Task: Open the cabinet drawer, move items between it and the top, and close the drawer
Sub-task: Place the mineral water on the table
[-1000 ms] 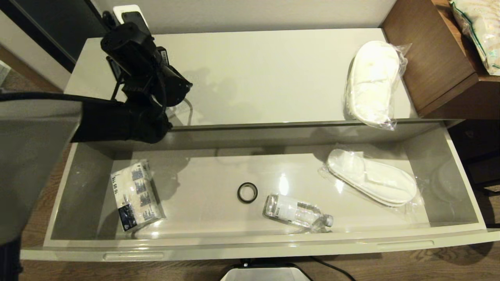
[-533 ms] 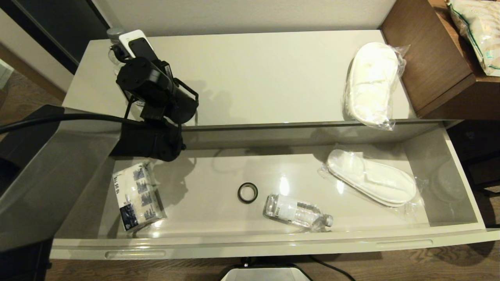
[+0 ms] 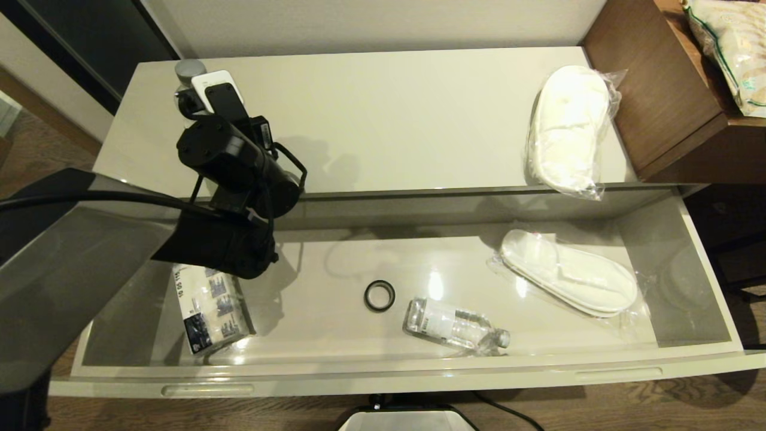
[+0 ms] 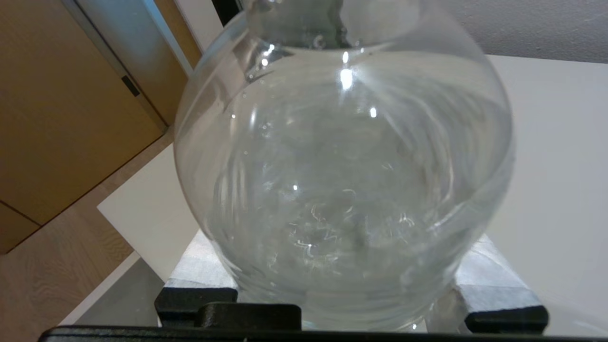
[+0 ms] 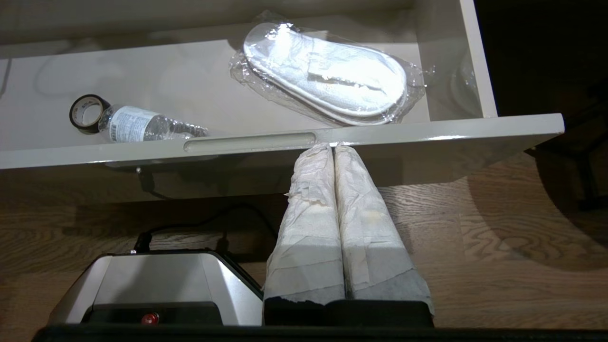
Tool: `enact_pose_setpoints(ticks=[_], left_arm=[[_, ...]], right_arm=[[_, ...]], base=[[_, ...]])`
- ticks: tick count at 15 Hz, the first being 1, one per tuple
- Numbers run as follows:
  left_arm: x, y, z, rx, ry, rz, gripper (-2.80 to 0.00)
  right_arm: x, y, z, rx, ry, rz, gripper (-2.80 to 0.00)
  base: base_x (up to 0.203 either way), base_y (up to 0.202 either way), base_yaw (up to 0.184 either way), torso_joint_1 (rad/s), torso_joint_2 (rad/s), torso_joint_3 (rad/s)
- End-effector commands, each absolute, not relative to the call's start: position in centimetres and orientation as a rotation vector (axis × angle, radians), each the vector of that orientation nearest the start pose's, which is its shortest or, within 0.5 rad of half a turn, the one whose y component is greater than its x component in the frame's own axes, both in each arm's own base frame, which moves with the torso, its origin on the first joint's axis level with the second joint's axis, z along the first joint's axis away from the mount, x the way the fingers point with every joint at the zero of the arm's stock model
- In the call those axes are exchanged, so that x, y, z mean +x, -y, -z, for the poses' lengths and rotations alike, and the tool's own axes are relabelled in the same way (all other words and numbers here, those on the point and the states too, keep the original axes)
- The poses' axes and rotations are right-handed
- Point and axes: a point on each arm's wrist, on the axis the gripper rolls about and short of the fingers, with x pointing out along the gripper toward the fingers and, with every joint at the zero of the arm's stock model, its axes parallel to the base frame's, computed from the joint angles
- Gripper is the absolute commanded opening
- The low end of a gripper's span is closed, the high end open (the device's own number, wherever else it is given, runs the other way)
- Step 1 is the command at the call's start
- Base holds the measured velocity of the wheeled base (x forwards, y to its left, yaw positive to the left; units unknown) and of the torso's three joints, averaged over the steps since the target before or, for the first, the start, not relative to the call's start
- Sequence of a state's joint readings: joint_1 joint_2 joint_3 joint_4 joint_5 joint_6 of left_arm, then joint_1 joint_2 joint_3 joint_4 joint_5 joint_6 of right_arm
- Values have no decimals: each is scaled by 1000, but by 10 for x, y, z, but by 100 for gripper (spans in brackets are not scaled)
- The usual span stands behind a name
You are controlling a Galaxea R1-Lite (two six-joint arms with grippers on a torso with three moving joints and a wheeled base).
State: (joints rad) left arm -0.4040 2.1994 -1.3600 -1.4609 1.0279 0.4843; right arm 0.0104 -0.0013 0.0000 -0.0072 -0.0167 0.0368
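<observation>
The cabinet drawer (image 3: 419,377) stands pulled wide open below the top (image 3: 389,120). My left gripper (image 3: 206,90) is over the top's left rear corner, shut on an upright clear water bottle (image 3: 189,70) with a grey cap. In the left wrist view that bottle (image 4: 342,166) fills the space between the padded fingers (image 4: 199,266). Whether it rests on the top I cannot tell. A second bottle (image 3: 455,326) lies in the drawer beside a wrapped slipper pair (image 3: 568,272). Another slipper pair (image 3: 568,126) lies on the top's right end. My right gripper (image 5: 334,147) is shut and empty, low in front of the drawer.
A tissue pack (image 3: 209,311) and a small black ring (image 3: 379,295) lie in the drawer's left and middle. A brown wooden unit (image 3: 664,90) with a plastic bag (image 3: 730,42) on it stands against the cabinet's right side. My base (image 5: 156,280) sits on the wood floor under the drawer front.
My left arm has drawn back toward me over the top's left end with the bottle in its grip; the grey cap has come into view. The drawer's contents and right arm are unmoved.
</observation>
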Motion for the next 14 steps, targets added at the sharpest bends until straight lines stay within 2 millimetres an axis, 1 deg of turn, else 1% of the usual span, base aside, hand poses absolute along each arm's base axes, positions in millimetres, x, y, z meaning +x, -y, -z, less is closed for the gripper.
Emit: enact_pose_setpoints(ticks=[1, 4, 5, 7, 8, 9, 11, 14], left_arm=[[402, 151, -206, 59, 288, -712, -280], [410, 150, -219, 1, 313, -772, -280], [412, 148, -218, 3, 308, -782, -280], [420, 137, -225, -12, 314, -829, -280], [421, 134, -220, 2, 296, -841, 0], [422, 132, -219, 5, 294, -845, 0], [421, 128, -225, -7, 307, -855, 0], [419, 128, -222, 3, 298, -850, 0]], right_arm=[[-24, 1, -75, 37, 22, 6, -280], [-24, 1, -75, 37, 22, 6, -280], [-24, 1, -75, 37, 22, 6, -280], [-24, 1, -75, 37, 22, 6, -280], [-24, 1, -75, 37, 22, 6, -280], [-24, 1, -75, 37, 22, 6, -280], [-24, 1, -75, 37, 22, 6, -280], [-24, 1, -75, 37, 22, 6, -280]], base=[[0, 0, 0, 0, 0, 0], [0, 0, 0, 0, 0, 0], [0, 0, 0, 0, 0, 0], [0, 0, 0, 0, 0, 0], [0, 0, 0, 0, 0, 0], [0, 0, 0, 0, 0, 0], [0, 0, 0, 0, 0, 0], [0, 0, 0, 0, 0, 0]])
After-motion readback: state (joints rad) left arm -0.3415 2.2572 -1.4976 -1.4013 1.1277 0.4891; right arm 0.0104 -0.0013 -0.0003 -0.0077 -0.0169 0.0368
